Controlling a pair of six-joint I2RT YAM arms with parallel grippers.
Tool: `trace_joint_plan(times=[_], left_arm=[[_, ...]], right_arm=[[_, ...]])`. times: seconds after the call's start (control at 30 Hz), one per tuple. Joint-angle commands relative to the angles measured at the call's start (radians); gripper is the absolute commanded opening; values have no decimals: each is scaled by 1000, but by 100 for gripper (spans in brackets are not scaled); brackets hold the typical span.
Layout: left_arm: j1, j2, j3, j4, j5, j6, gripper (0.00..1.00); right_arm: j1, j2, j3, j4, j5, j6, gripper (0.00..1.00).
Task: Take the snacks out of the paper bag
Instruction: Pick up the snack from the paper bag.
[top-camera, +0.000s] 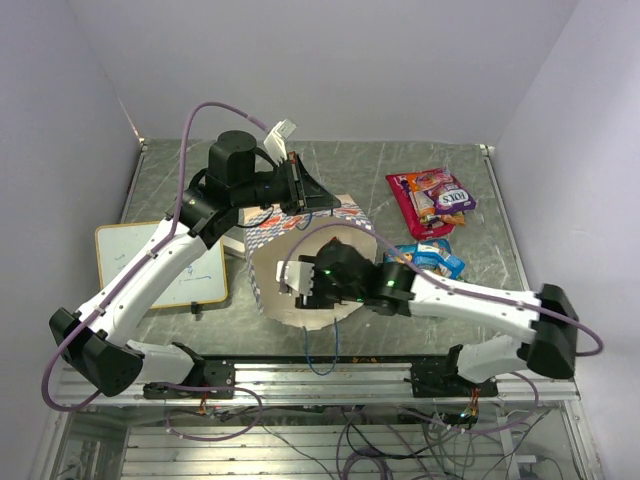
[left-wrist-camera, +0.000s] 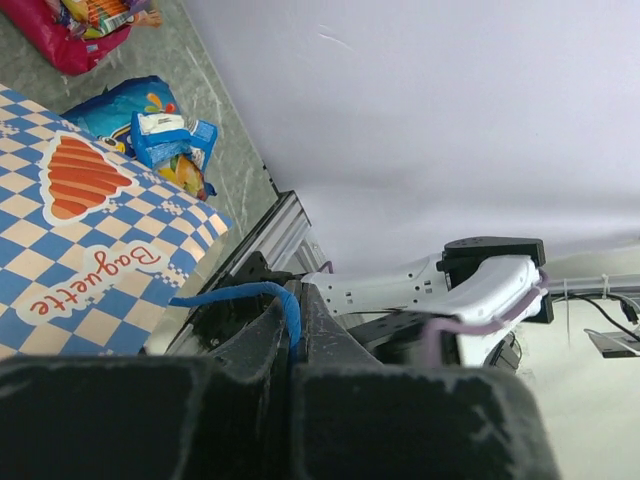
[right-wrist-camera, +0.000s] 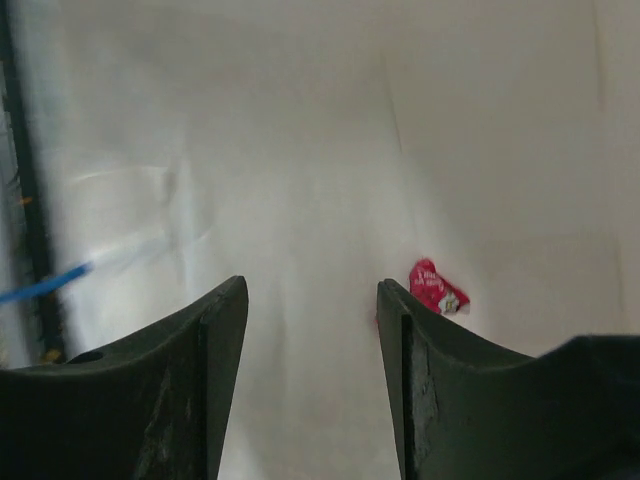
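Note:
The paper bag (top-camera: 300, 232) lies in the middle of the table, its cream mouth facing the near edge; its blue-and-white checked side shows in the left wrist view (left-wrist-camera: 90, 250). My left gripper (top-camera: 322, 196) is above the bag's far side, shut on a blue cord handle (left-wrist-camera: 283, 305). My right gripper (top-camera: 293, 283) is open inside the bag's mouth; in the right wrist view (right-wrist-camera: 310, 285) a small red snack packet (right-wrist-camera: 436, 288) lies on the cream paper just beyond the right finger. A magenta packet (top-camera: 425, 200) and blue packets (top-camera: 430, 260) lie on the table right of the bag.
A white writing board (top-camera: 165, 265) lies left of the bag under the left arm. The other blue cord (top-camera: 322, 350) hangs over the near metal rail (top-camera: 330, 375). White walls close in the table on three sides.

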Motion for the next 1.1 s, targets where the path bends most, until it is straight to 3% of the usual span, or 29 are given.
trace_joint_plan(times=[0.0,0.27,0.53,0.67,1.07], left_arm=[[-7,-18,21,18,-11,2,7],[-7,11,77,-19,36,28,7],[-7,-11,49,16,87,46,7],[-7,-25,19,13,93,51,7],[-4,-37,78,-111,94,120,7]], right_arm=[[23,110,-53,214,324,179,55],[8,264,-183,458,553,221,58],[-72,418,-136,543,633,241,64],[-101,513,-68,512,704,274,71],[-209,644,47,411,764,285,69]])
